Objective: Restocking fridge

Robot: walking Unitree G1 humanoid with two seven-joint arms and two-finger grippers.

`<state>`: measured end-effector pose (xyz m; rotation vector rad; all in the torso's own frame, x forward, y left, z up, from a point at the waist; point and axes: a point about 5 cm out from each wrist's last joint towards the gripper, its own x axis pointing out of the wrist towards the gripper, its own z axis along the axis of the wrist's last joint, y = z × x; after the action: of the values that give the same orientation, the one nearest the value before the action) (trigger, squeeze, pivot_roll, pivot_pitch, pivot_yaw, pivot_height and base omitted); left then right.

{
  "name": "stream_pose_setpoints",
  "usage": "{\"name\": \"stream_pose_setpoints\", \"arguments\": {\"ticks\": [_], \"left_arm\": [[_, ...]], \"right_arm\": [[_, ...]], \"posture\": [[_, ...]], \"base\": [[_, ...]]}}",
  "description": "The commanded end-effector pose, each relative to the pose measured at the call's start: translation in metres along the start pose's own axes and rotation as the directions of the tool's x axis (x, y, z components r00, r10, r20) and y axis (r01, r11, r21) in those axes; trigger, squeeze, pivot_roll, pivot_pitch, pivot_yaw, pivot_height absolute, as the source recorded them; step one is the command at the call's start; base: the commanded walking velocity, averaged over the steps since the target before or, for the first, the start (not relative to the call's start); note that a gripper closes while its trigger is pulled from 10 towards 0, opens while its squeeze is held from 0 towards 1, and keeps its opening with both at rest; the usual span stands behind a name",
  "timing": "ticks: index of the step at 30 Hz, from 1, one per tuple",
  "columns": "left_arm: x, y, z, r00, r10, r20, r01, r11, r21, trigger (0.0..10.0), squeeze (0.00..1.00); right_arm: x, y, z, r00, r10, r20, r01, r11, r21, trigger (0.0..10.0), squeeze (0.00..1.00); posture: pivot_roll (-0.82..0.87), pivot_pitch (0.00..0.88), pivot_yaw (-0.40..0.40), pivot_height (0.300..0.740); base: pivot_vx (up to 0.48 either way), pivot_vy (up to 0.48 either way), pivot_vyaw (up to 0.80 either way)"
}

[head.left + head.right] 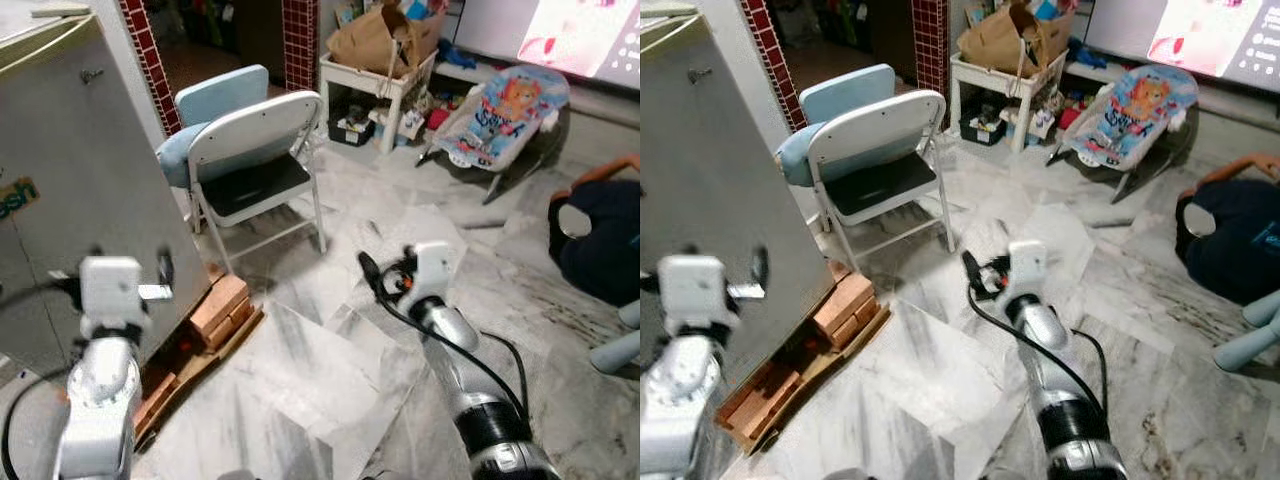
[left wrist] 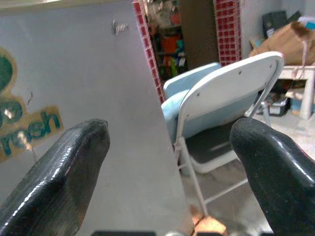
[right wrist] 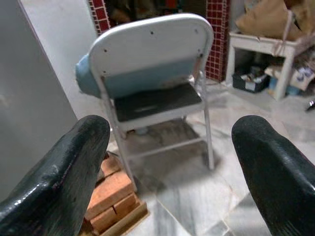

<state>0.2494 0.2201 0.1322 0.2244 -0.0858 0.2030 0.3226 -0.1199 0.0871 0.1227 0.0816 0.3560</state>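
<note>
Up close to a grey fridge [image 1: 80, 190], a humanoid robot raises both arms with nothing in either pincer. The fridge stands at the robot's left, propped on stacked bricks [image 1: 222, 305] and a wooden board, its door closed and a faded green sticker [image 2: 27, 125] on the panel. The left gripper [image 2: 170, 162] is released, its two black fingers [image 2: 69, 167] spread wide and apart from the fridge's side, near its front corner. The right gripper [image 3: 170, 167] is likewise released, pointing across the marble floor [image 1: 300, 390] toward two folding chairs [image 1: 255, 170] that stand just beside the fridge.

No handle can be made out from these angles, and no groceries for restocking are in view. The cabinet looks heavy, rigid and smooth-skinned, so the fingers would likely slip on the flat metal; the door's edge, or a recess along it, seems the sensible place to take hold. Its perch on loose bricks suggests a hard pull could rock it.

A person in dark clothing [image 1: 598, 235] lies on the floor at far right, near a baby bouncer [image 1: 505, 115].
</note>
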Motion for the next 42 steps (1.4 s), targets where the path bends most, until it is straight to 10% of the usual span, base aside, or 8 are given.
{"name": "stream_pose_setpoints", "arguments": {"ticks": [1,24,42], "left_arm": [[-0.001,0.003,-0.001,1.000,0.021,-0.022,-0.021,1.000,0.002,10.0,0.00],[-0.047,-0.009,-0.036,0.984,0.042,-0.171,-0.049,0.998,-0.038,10.0,0.00],[-0.053,-0.021,-0.037,0.980,-0.064,-0.187,0.066,0.998,0.008,10.0,0.00]], "right_arm": [[0.000,-0.006,-0.001,1.000,-0.011,-0.013,0.011,1.000,0.004,10.0,0.00],[-0.018,-0.014,-0.020,0.991,-0.108,-0.077,0.088,0.971,-0.222,10.0,0.00],[-0.029,-0.009,-0.022,0.993,-0.120,-0.014,0.119,0.990,-0.074,10.0,0.00]], "posture": [[0.13,0.000,-0.027,0.740],[0.10,0.000,-0.052,0.740],[0.10,0.053,0.059,0.740]], "base": [[0.000,0.000,0.00],[0.000,0.000,0.00],[0.000,0.000,0.00]]}}
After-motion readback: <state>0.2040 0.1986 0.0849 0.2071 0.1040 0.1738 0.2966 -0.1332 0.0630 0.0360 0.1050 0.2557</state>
